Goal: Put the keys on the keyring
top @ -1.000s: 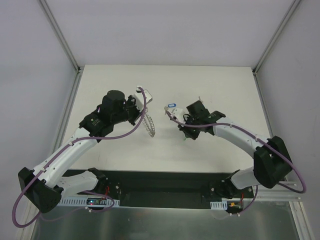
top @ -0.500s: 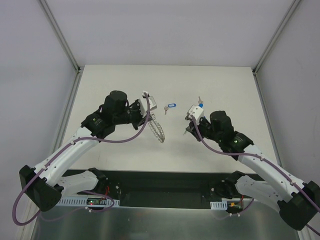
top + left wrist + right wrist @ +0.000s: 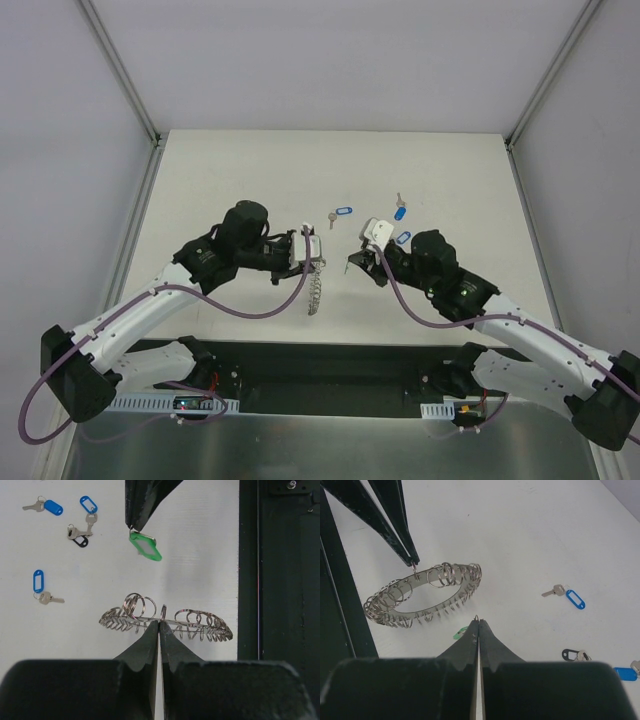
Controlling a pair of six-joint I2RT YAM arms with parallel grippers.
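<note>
My left gripper (image 3: pixel 311 261) is shut on a small wire loop on the rim of the keyring (image 3: pixel 316 290), a large grey ring with a toothed fringe, and holds it above the table. In the left wrist view the keyring (image 3: pixel 167 621) sits edge-on at my fingertips (image 3: pixel 160 623). My right gripper (image 3: pixel 353 264) is shut on the small loop of the green-tagged key (image 3: pixel 145 546), which hangs just right of the keyring without touching it. In the right wrist view the green tag (image 3: pixel 460 631) peeks out beside my gripper (image 3: pixel 478 622), and the keyring (image 3: pixel 422 599) is just beyond.
Three blue-tagged keys lie on the white table (image 3: pixel 230 180) behind the grippers: one (image 3: pixel 341 212) at the middle, two (image 3: pixel 400 211) (image 3: pixel 404 238) to the right. A dark tag with a key (image 3: pixel 78 540) lies among them. The black base rail (image 3: pixel 320 365) runs along the near edge.
My right gripper has come forward and left with the green-tagged key, close to the keyring. My left gripper has carried the keyring right and nearer, and it now hangs edge-on.
</note>
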